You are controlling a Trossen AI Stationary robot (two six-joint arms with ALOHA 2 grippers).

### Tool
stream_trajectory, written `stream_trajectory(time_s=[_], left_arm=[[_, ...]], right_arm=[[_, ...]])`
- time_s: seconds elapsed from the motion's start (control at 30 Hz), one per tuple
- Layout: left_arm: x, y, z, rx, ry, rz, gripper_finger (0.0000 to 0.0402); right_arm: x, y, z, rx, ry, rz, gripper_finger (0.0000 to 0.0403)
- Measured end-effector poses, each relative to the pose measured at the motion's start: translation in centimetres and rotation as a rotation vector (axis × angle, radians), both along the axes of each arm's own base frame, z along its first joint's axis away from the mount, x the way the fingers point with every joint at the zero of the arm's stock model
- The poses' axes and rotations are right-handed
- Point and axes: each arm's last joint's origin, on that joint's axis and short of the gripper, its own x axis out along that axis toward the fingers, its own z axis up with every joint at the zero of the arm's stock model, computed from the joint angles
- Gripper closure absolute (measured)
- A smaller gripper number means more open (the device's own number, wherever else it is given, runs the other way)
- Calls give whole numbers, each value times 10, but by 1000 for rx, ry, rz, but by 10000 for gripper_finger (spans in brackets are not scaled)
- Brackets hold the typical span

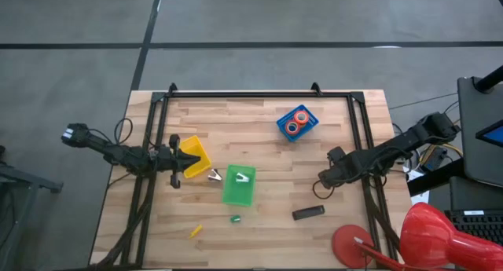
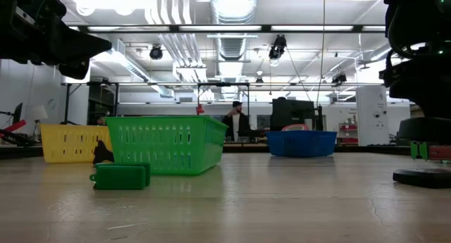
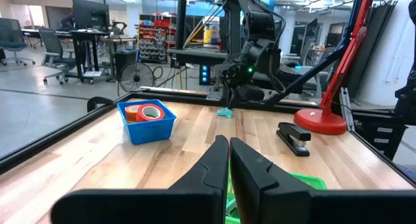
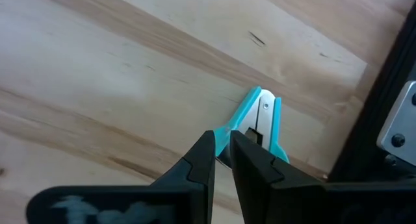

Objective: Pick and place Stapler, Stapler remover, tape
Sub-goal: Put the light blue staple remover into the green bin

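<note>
The right gripper [image 4: 222, 148] hovers shut above the light, stiff teal staple remover [image 4: 260, 117] at the table's three o'clock. Its small claw could slip. The left gripper [image 3: 229, 152] waits closed at nine o'clock.

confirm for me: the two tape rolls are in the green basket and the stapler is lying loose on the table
Not quite. The tape rolls sit in the blue basket, not the green basket, as the high view shows. The stapler does lie loose on the table.
</note>
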Motion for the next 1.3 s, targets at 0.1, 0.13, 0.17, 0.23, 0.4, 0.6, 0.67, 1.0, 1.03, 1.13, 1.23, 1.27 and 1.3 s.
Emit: stream_trajectory(time_s=[0.1, 0.13, 0.17, 0.23, 0.4, 0.6, 0.67, 1.0, 1.03, 1.13, 1.23, 1.27, 1.3], left_arm=[[0, 0, 0, 0, 0, 0, 381], [0, 0, 0, 0, 0, 0, 380], [0, 0, 0, 0, 0, 0, 381], [0, 0, 0, 0, 0, 0, 382], [0, 0, 0, 0, 0, 0, 382], [0, 0, 0, 0, 0, 0, 382], [0, 0, 0, 0, 0, 0, 383], [0, 0, 0, 0, 0, 0, 382], [0, 0, 0, 0, 0, 0, 383], [0, 0, 0, 0, 0, 0, 383], [0, 0, 0, 0, 0, 0, 381], [0, 0, 0, 0, 0, 0, 380], [0, 0, 0, 0, 0, 0, 381]], right_arm=[[0, 0, -3, -2, 17, -1, 360], [1, 0, -4, -4, 21, -1, 360], [1, 1, -5, -3, 27, -2, 360], [2, 1, -7, -6, 40, -2, 360], [3, 1, -11, -16, 68, 2, 360], [4, 2, -15, -28, 95, 12, 363], [5, 2, -16, -30, 103, 15, 371], [9, 3, -14, -41, 69, 66, 394], [11, 3, -13, -44, 61, 74, 394], [15, 4, -10, -55, 32, 97, 394], [21, 5, -5, -70, 3, 121, 394], [23, 6, -3, -72, -5, 132, 394], [25, 6, 0, -78, -16, 144, 394]])
